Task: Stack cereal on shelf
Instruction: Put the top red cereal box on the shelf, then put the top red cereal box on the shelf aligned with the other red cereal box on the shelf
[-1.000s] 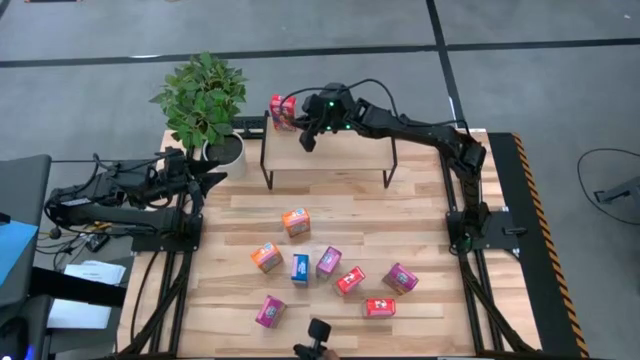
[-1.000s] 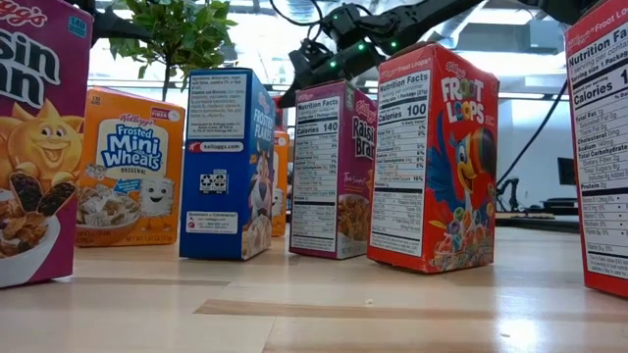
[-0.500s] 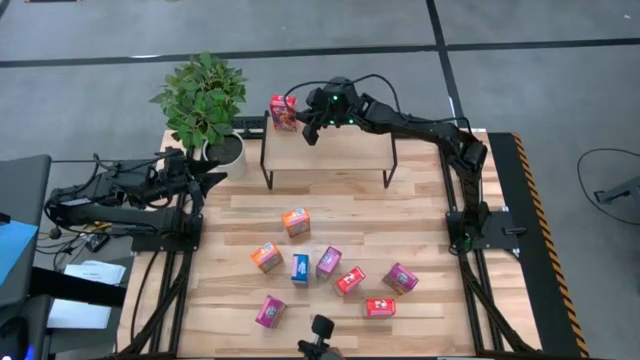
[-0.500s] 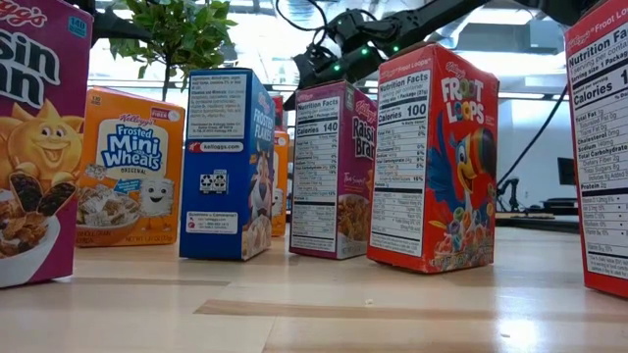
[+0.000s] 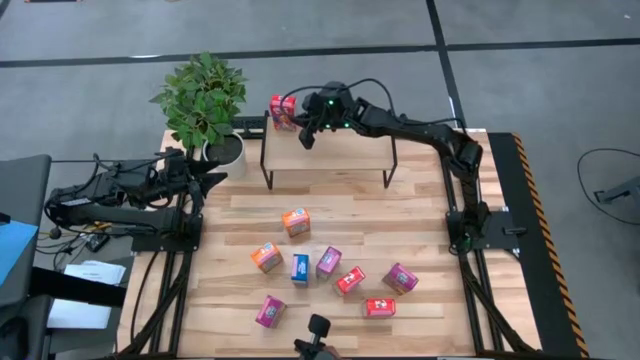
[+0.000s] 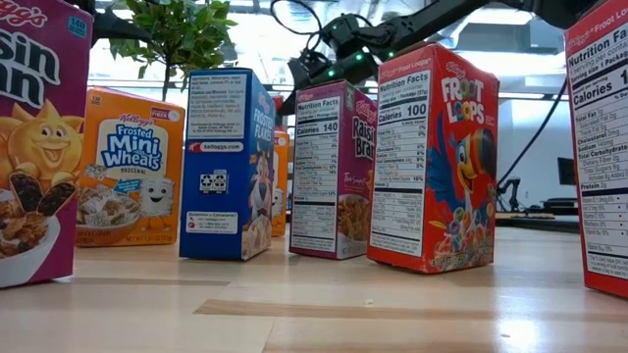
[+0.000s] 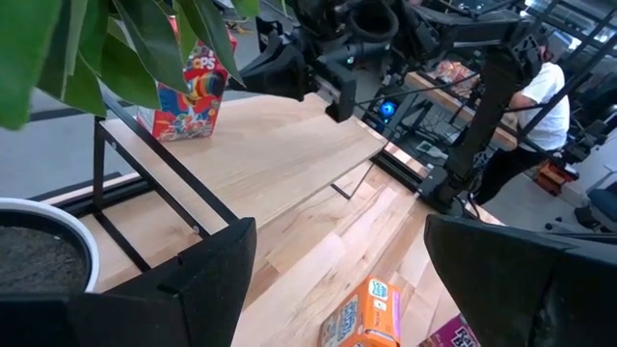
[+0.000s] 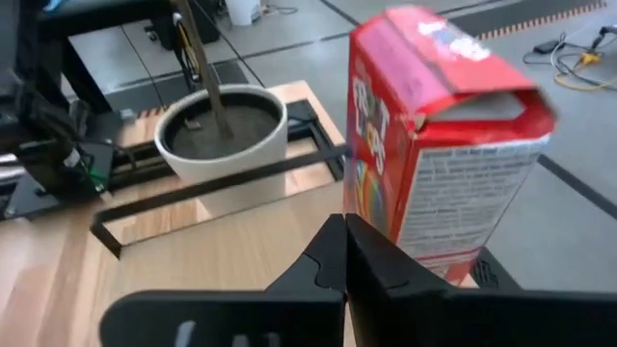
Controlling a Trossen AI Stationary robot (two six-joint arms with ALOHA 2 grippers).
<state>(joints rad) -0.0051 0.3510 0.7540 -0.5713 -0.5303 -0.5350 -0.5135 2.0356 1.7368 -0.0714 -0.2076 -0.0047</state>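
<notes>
arms: 2, black | cables: black loops | LEDs: green

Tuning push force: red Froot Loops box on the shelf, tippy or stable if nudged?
Probably tippy: the red box stands upright, tall on a narrow base, near the shelf corner. Likely light thin cardboard; its top flap looks bent. The shut right pincer sits beside it.

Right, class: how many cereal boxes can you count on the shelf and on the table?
9: one red box on the shelf, eight on the table, the nearest being and. None seems hidden.
</notes>
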